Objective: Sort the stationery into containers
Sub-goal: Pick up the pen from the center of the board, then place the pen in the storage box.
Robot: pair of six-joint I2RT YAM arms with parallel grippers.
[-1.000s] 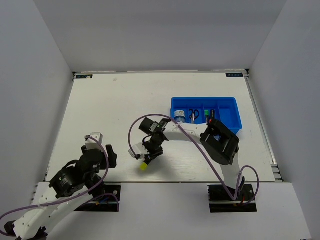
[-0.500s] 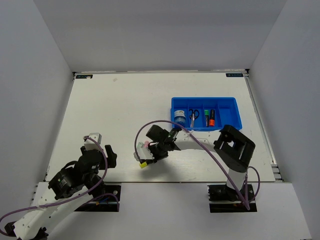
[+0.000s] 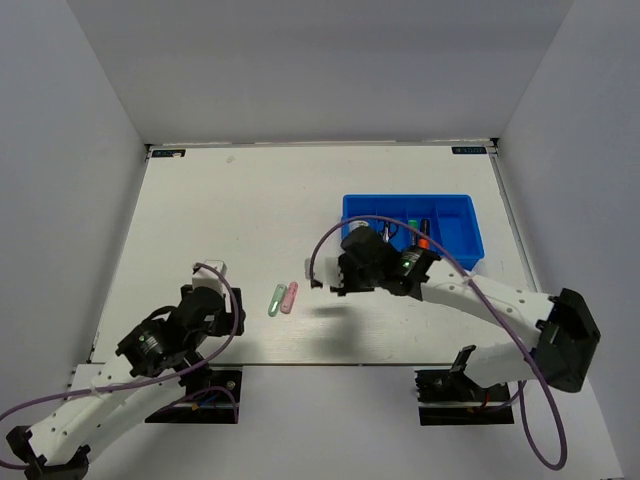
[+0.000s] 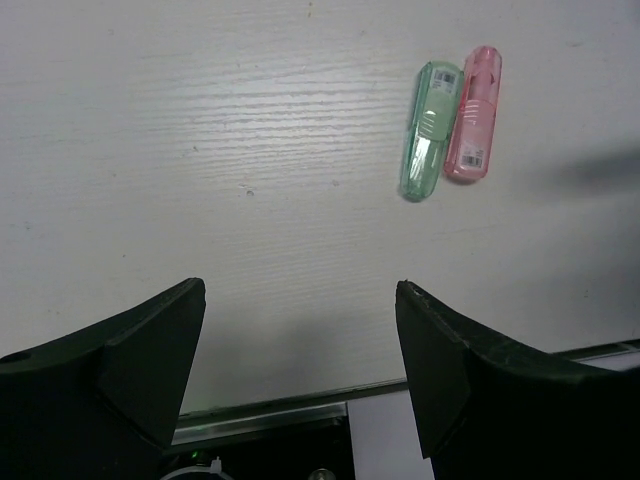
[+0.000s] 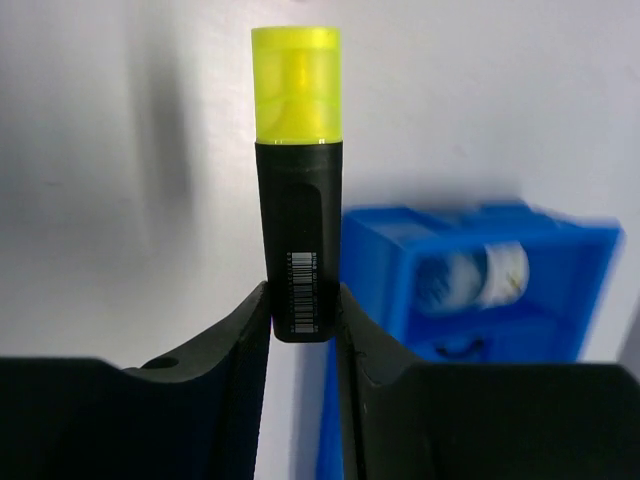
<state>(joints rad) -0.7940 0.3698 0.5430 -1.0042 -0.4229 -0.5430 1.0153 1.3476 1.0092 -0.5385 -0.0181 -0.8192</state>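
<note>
My right gripper is shut on the black body of a yellow-capped highlighter, which sticks out past the fingertips. In the top view this gripper hangs just left of the blue tray. The tray holds a blue-and-white roll, a green highlighter and an orange one. The arm partly hides the scissors. A pale green highlighter and a pink one lie side by side on the table. My left gripper stands open and empty, short of them.
The white table's near edge, with a metal rail, runs just under the left gripper. White walls close in the table on the left, the back and the right. A purple cable loops over the right wrist.
The right gripper has closed on the yellow highlighter, lifted it off the table and carried it right toward the tray. That uncovered the pink and pale green pair. The left arm shifted slightly right.
</note>
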